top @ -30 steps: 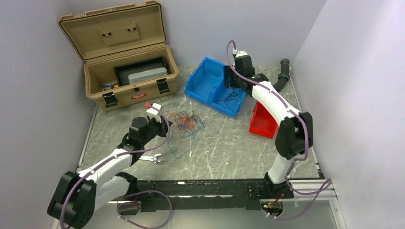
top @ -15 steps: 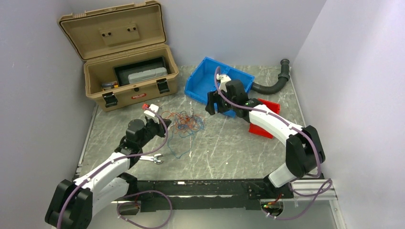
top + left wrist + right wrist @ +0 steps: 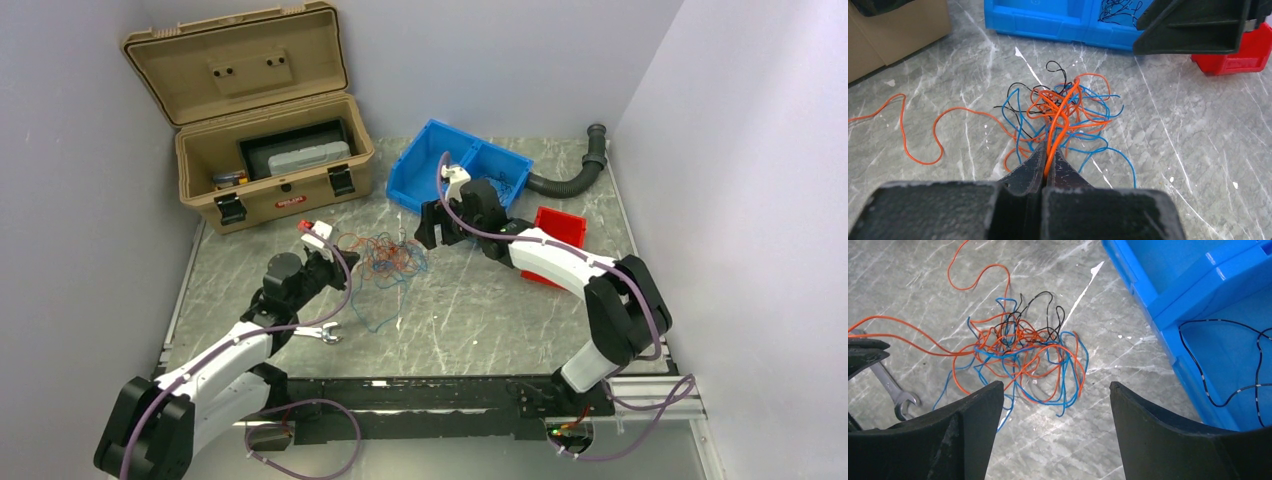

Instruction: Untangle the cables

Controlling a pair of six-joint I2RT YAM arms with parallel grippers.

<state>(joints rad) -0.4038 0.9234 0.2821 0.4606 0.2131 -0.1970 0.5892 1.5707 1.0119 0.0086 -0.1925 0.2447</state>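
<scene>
Left gripper [image 3: 1048,159] pinched tight on orange strands of the cables [image 3: 385,255], which lie tangled mid-table. Right gripper [image 3: 1053,389] spread wide, holding nothing, poised just off the tangle at 2 o'clock. Left arm reaches in low from 7 o'clock, right arm bends in from 4 o'clock. Grey marbled table [image 3: 480,310]; blue bin [image 3: 415,168] at 1 o'clock, wrench [image 3: 320,333] at 7 o'clock
</scene>
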